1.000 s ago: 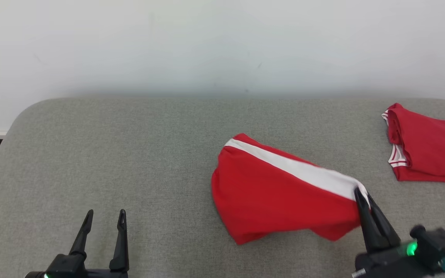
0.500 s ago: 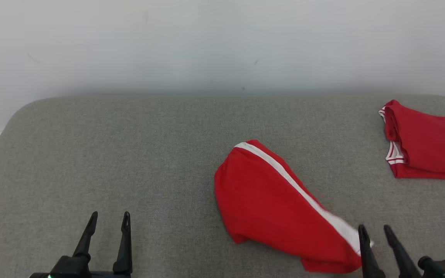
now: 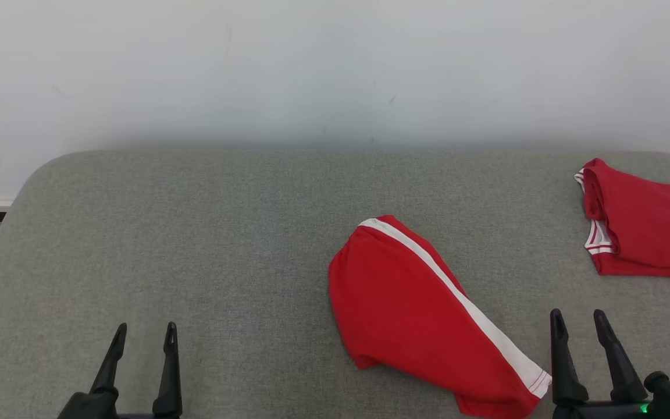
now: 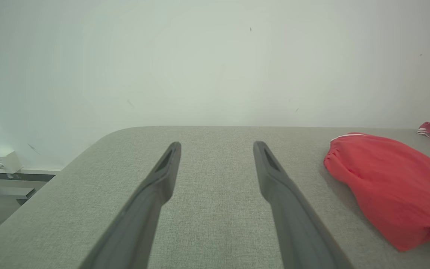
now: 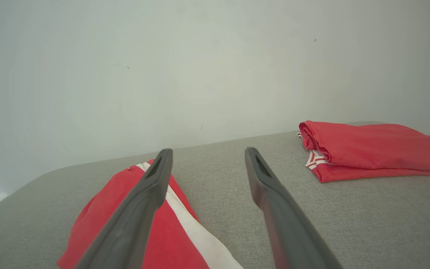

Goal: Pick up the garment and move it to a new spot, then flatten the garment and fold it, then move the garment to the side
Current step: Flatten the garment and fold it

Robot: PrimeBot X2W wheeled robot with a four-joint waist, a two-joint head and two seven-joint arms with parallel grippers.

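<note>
One grey fabric-covered table (image 3: 195, 233) carries everything; the red garment (image 3: 405, 302) with a white stripe lies right of centre, reaching the front edge; a folded red top (image 3: 649, 233) sits at the right edge. The right hand (image 3: 578, 319), fingers apart and empty, stands just beside the stripe's end; the left hand (image 3: 145, 329), likewise apart, is at the front edge, left.
</note>
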